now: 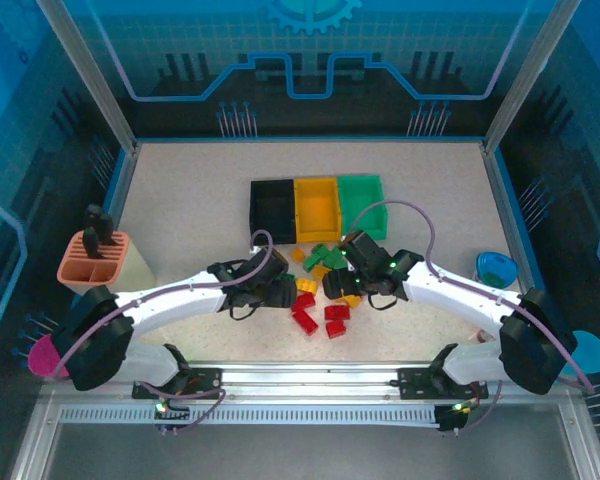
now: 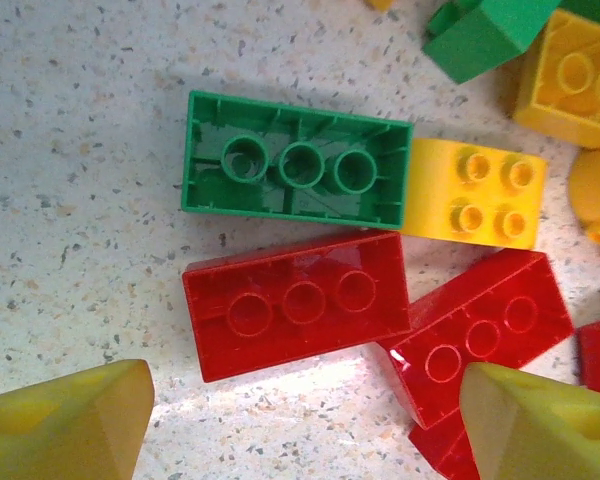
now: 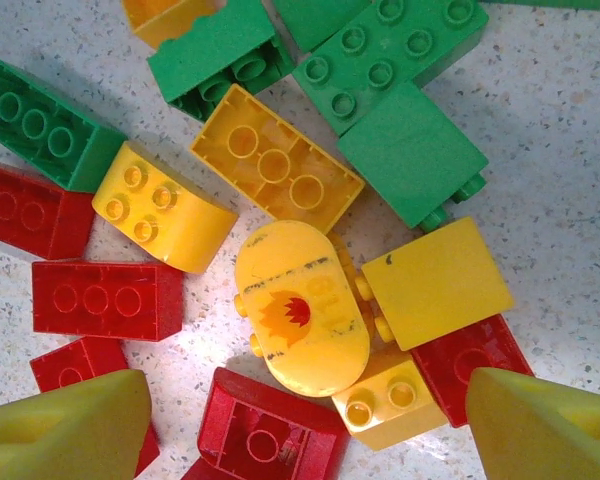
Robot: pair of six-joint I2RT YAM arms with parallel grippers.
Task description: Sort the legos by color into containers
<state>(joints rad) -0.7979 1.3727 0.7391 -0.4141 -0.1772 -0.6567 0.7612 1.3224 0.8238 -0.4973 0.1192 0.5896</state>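
At top-view centre, legos (image 1: 320,290) lie clustered below three bins (image 1: 317,208). Reaching in from lower left and lower right, left gripper (image 1: 278,292) and right gripper (image 1: 346,280) hover tipped down over them, jaws apart, empty.

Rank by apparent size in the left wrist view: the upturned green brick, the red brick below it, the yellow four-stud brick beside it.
1. The green brick and the red brick: alike in length and width, so tied.
2. The yellow four-stud brick: clearly shorter, the smallest.
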